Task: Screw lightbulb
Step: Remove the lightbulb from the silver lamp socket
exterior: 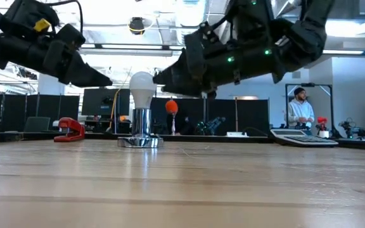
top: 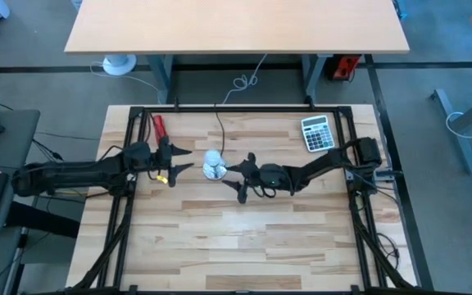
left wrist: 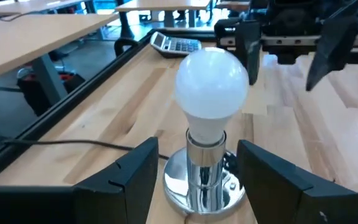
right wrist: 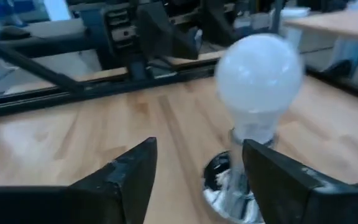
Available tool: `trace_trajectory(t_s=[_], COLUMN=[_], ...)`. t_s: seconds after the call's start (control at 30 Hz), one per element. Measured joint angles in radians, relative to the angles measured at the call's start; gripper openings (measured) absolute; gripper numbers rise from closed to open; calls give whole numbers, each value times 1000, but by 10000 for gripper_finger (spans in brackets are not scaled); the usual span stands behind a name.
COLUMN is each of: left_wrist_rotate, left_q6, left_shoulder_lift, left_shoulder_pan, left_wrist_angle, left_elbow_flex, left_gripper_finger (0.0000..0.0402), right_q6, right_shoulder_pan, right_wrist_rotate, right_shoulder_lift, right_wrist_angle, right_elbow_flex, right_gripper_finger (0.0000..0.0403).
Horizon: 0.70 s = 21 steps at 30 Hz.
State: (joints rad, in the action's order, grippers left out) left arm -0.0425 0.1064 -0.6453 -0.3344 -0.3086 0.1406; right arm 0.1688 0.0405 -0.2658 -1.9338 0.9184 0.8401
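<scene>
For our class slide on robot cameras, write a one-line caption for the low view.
Lightbulb upright in its shiny socket, flanked by the open left pincer and open right pincer.

- the lightbulb (left wrist: 211,84) is small, white and pear-shaped, its round end up and its narrow neck down.
- it stands upright in a shiny round metal socket (exterior: 140,132), on the far half of the wooden table (top: 244,238), about midway across.
- its screw base looks sunk inside the socket's collar, though how far it is threaded in cannot be told.
- it is unlit, matte, and nothing touches it.
</scene>
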Motion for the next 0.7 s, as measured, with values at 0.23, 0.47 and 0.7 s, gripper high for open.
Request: trace_trajectory(t_s=[0.23, 0.47, 0.7], left_wrist_rotate=[-170, -189, -190], left_q6=[3, 35, 48], left_shoulder_lift=[-55, -192, -340], left_shoulder_pan=[-131, -165, -166], left_wrist_angle=[-69, -203, -398], left_elbow_flex=[0, 0, 5], left_gripper_finger=[149, 75, 4], right_q6=[-26, -39, -38], right_shoulder_pan=[-65, -82, -76], right_wrist_rotate=[24, 59, 59], right_shoulder_lift=[0, 0, -1], right_wrist_angle=[29, 125, 140], right_elbow_flex=[-5, -5, -5], right_gripper_finger=[171, 88, 32])
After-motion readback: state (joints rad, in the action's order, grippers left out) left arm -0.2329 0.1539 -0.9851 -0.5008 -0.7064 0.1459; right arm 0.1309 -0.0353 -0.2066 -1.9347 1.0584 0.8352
